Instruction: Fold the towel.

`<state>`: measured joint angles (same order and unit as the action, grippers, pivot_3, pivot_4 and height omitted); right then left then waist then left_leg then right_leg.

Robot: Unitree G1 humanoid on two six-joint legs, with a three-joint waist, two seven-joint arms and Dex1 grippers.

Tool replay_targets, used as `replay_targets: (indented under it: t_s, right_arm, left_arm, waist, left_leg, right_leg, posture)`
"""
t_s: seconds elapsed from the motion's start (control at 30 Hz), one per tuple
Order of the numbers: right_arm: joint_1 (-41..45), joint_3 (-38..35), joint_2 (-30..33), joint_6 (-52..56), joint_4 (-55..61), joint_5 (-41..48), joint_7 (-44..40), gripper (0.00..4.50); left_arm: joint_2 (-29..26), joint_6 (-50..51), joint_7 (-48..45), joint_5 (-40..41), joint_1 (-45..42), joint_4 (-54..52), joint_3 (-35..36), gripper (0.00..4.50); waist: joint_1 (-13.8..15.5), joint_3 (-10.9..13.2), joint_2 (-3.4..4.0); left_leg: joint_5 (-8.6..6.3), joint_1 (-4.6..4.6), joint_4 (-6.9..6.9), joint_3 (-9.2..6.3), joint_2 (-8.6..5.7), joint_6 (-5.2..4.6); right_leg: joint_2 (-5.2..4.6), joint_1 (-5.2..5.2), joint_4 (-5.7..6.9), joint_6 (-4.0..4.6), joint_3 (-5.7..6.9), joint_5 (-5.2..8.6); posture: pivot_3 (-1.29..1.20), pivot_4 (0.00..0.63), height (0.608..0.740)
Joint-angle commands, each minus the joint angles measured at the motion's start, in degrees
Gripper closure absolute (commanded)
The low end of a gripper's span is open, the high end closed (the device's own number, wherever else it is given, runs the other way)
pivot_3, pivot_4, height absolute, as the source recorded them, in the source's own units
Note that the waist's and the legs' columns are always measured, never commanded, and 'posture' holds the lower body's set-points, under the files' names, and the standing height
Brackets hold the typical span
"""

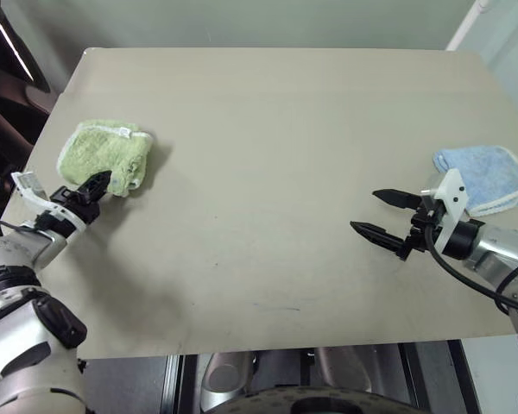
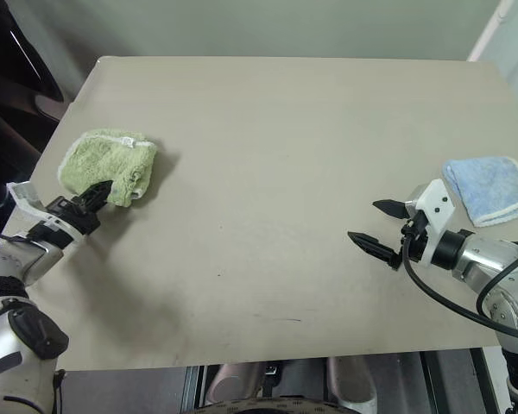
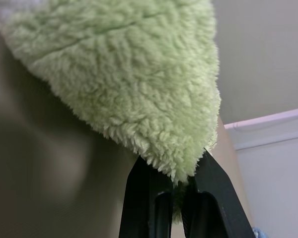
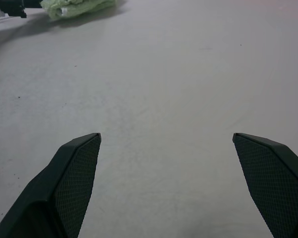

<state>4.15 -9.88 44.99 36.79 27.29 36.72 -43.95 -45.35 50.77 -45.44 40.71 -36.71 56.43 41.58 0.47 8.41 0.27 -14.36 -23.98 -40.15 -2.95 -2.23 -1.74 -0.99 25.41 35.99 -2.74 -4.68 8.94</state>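
Observation:
The light green towel lies bunched and folded over on the table's left side, white stitched edging showing along its far edge. My left gripper is shut on the towel's near corner; in the left wrist view the fluffy green cloth hangs pinched between the two black fingers. My right gripper hovers open over bare table on the right, far from the towel, its fingers spread wide with nothing between them.
A smaller light blue towel lies folded near the table's right edge, just beyond my right gripper. The beige table is bare across its middle and far side. Its near edge runs below both arms.

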Motion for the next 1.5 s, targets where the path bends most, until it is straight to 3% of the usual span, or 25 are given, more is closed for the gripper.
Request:
replay_targets:
  t_s: [0.03, 0.53, 0.63, 0.73, 0.9, 0.97, 1.2, 1.5]
  right_arm:
    - [0.69, -0.41, -0.03, -0.92, 0.89, -0.05, -0.67, 0.0]
    - [0.69, -0.41, -0.05, -0.92, 0.89, -0.08, -0.69, 0.0]
    - [0.41, -0.44, -0.31, -1.73, 0.8, -0.87, -0.38, 0.0]
    - [0.56, -0.28, -0.5, -2.0, 0.63, -1.3, -0.55, 0.0]
    - [0.99, -0.13, -0.57, -2.26, 0.31, -1.42, -0.9, 0.0]
    - [0.99, -0.24, -0.42, -2.4, 0.17, -1.47, -1.12, 0.0]
    - [0.91, -0.57, -0.05, -2.76, -0.08, -1.82, -1.88, 0.0]
    - [1.01, -0.13, -0.21, -3.08, -0.49, -2.53, -2.45, 0.0]
  left_arm:
    - [-0.06, 0.69, 0.77, 1.49, 0.55, -2.5, 1.11, 4.48]
    - [0.23, 0.99, 1.92, 2.84, 1.26, -3.78, 1.01, 4.48]
    - [8.69, 5.18, 14.29, 6.59, 1.94, -22.01, 1.71, 3.66]
    - [12.45, 6.46, 20.68, 7.36, 4.31, -30.84, 2.1, 2.67]
    - [15.42, 10.45, 25.77, 12.23, 6.24, -37.25, 4.41, 2.67]
    - [15.74, 9.71, 27.44, 12.83, 6.63, -37.72, 5.11, 2.32]
    - [15.86, 10.96, 31.12, 17.35, 7.73, -39.23, 7.29, 0.07]
    - [13.69, 15.45, 36.71, 23.4, 8.8, -39.69, 10.21, 0.03]
  waist:
    - [0.0, 0.0, 0.0]
    - [0.01, 0.0, 0.0]
    - [0.56, 0.0, 0.0]
    - [0.54, -0.04, -0.07]
    - [-0.16, -0.04, -0.1]
    - [-0.17, -0.04, -0.1]
    - [-0.16, -0.04, -0.1]
    - [-0.14, -0.04, -0.1]
  left_leg:
    - [0.0, 0.0, 0.0, 0.0, 0.0, 0.0]
    - [0.0, -0.01, 0.02, 0.0, 0.0, 0.01]
    - [0.02, -0.01, 0.03, -0.02, -0.03, -0.01]
    - [0.16, -0.01, 0.02, 0.05, -0.05, -0.15]
    - [0.24, 0.11, 0.08, 0.12, 0.01, 0.02]
    - [0.27, 0.14, 0.09, 0.11, 0.04, 0.06]
    - [0.19, 0.29, 0.09, 0.04, 0.03, 0.05]
    - [0.14, 0.29, 0.1, 0.01, 0.02, 0.11]
  right_leg:
    - [0.0, 0.0, 0.0, 0.0, 0.0, 0.0]
    - [0.0, 0.01, -0.04, 0.0, -0.02, 0.0]
    - [0.0, -0.05, -0.08, -0.03, -0.01, 0.02]
    - [-0.05, -0.17, -0.12, -0.05, -0.01, 0.03]
    - [-0.01, -0.15, -0.12, -0.12, -0.05, 0.02]
    - [0.04, -0.16, -0.11, -0.11, -0.06, 0.01]
    - [0.05, -0.31, -0.1, -0.06, -0.08, -0.02]
    - [0.07, -0.32, -0.12, -0.05, -0.08, -0.02]
  posture:
    - [0.0, 0.15, 0.733]
    - [0.0, 0.15, 0.733]
    - [0.0, 0.15, 0.733]
    - [0.0, 0.15, 0.733]
    - [0.0, 0.15, 0.733]
    - [0.0, 0.15, 0.733]
    - [0.0, 0.15, 0.733]
    - [0.0, 0.15, 0.733]
